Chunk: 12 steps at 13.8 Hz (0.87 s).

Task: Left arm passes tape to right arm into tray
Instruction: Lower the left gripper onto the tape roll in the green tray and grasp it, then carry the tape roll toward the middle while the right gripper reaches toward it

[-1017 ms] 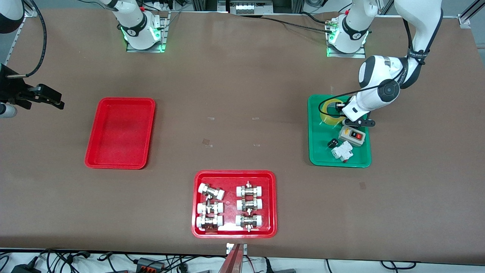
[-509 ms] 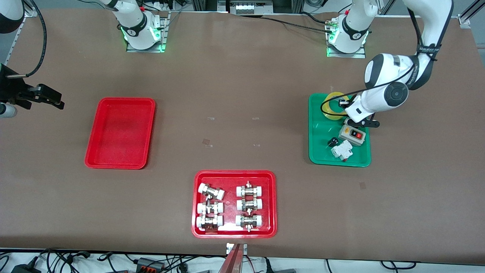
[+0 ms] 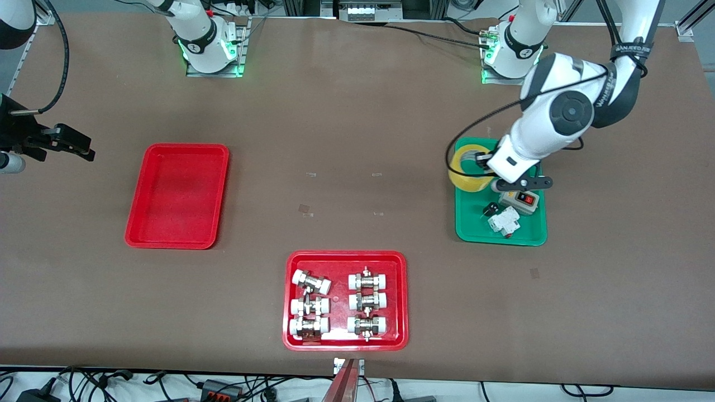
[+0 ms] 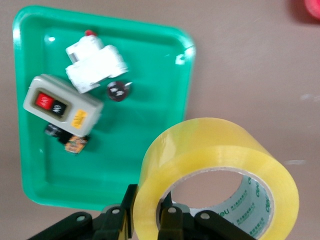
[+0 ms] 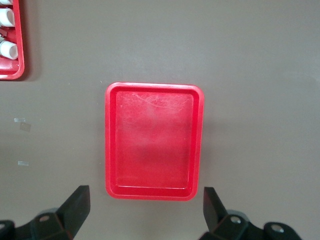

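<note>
Fingers [image 4: 131,210] of the left gripper [image 3: 481,163] are clamped on the wall of the tape [image 3: 468,167], one inside the hole and one outside, as the left wrist view shows. The roll is up in the air over the edge of the green tray [image 3: 468,226] that lies toward the right arm's end, partly over bare worktop [image 3: 357,123].

Outward from there, the left arm [image 3: 550,120] bends down from its base at the top of the front view. The right gripper [image 3: 56,142] hangs with its fingers [image 5: 75,207] wide apart and nothing between them, over the worktop at the right arm's end, beside the plain red tray [image 3: 137,223]; that arm waits.

By my reading, the pickup is done and the roll is clear of the green tray. Still left are the carry toward the middle, the handover to the right gripper, and the drop into the red tray, which holds nothing.

Around the roll: a grey switch box [image 3: 518,200], a white breaker [image 3: 504,222] and a small black knob [image 3: 491,210] lie in the green tray. A second red tray of fittings [image 3: 344,340] sits nearer the front camera, between the two. The plain red tray stands on the worktop between the roll and the waiting gripper.
</note>
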Each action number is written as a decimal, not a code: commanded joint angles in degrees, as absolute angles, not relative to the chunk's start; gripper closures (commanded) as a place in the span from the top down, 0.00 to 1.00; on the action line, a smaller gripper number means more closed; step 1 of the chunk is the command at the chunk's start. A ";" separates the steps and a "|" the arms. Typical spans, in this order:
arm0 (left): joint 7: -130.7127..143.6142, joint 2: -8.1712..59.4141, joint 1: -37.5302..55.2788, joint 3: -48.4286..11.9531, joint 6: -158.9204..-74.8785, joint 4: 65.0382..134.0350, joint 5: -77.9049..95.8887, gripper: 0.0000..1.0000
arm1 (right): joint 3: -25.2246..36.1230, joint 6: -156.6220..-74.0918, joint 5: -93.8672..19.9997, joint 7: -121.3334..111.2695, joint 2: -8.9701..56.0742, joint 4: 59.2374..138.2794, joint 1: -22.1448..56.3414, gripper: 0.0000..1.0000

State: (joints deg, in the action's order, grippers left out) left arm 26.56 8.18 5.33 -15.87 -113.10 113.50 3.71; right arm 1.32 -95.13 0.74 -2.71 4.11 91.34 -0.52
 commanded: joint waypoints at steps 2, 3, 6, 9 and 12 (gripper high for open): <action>37.15 14.67 11.50 -16.35 -109.25 102.41 3.86 0.01 | 1.41 -94.39 0.62 -3.16 5.36 90.53 0.96 1.00; 39.44 15.98 13.25 -16.61 -109.42 100.04 4.56 0.01 | 1.32 -94.57 0.09 -3.34 6.23 90.44 1.49 1.00; 43.68 18.19 18.00 -16.79 -114.40 97.03 10.43 0.01 | 1.14 -94.22 -8.33 -5.44 7.55 90.79 1.67 1.00; 44.56 18.28 21.35 -16.96 -120.92 97.03 17.29 0.01 | 1.05 -94.48 -9.40 -5.54 8.96 90.88 3.77 1.00; 44.74 18.28 24.34 -16.96 -129.70 96.94 26.08 0.01 | 1.05 -94.39 -17.03 -5.62 10.63 90.97 6.32 1.00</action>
